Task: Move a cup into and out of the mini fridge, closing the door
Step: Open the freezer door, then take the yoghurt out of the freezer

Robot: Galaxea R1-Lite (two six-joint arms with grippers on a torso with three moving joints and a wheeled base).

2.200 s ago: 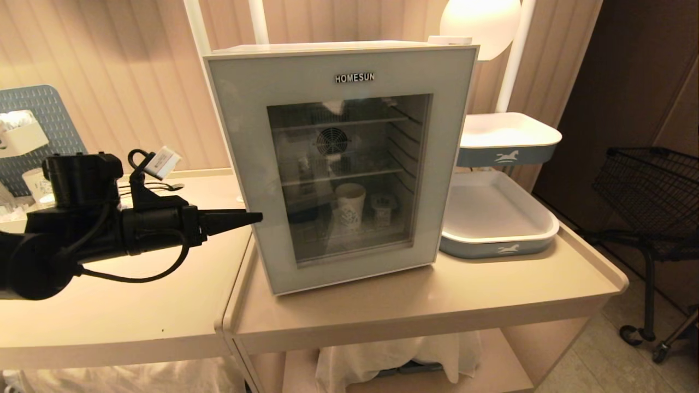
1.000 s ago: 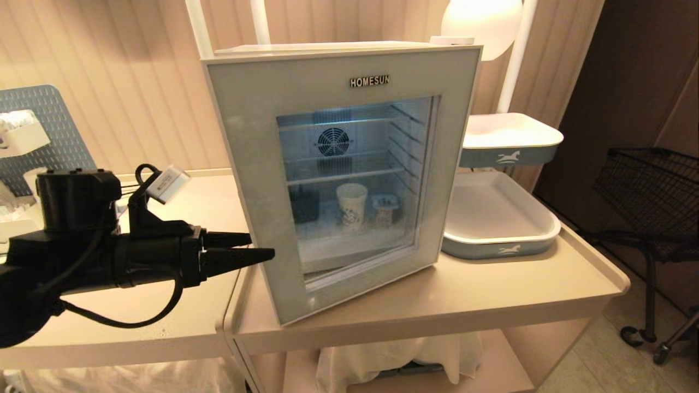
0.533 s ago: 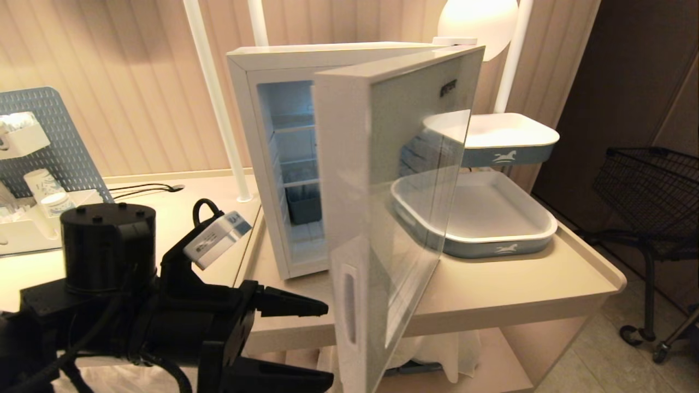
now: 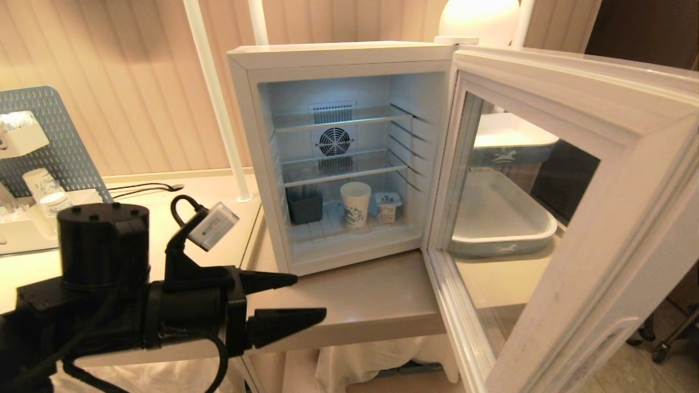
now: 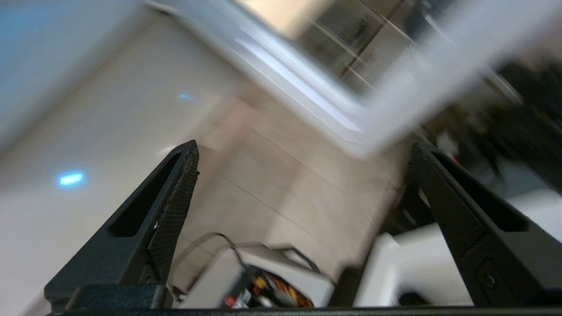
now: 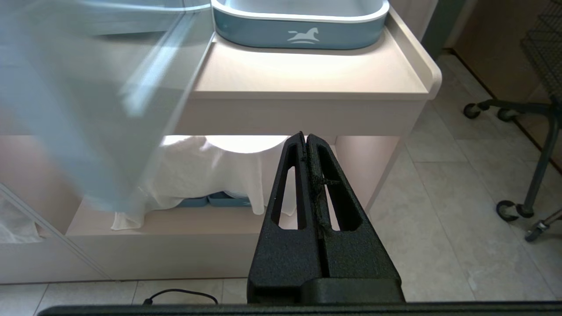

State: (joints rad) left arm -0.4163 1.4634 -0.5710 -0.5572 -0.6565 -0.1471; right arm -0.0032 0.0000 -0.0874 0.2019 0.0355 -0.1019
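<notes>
**Fridge door swung wide, cup waiting inside**

Pale striped walls stand behind a cream counter [image 4: 377,305]. On it sits the mini fridge [image 4: 338,54], a white box with a light on inside, clear shelves and a round fan at the back. The cup [image 4: 355,204] stands upright on the fridge floor, near the middle. It is white with a blue pattern and wider at the top. A small yogurt pot [image 4: 387,207] stands just beside it, and a dark box [image 4: 304,205] sits further to the left.

The door [image 4: 573,218] hangs wide open on the right, its white inner frame and glass facing us. Through the glass a blue and white tray [image 4: 491,240] shows.

The left gripper [image 4: 295,300] hovers low in front of the counter edge, left of the fridge. Its two black fingers are spread far apart and hold nothing. The right gripper [image 6: 306,140] hangs low beside the counter, fingers pressed together, empty.

Half a second ago the door was only part way round and hid the cup. Two seconds ago it was closed.
</notes>
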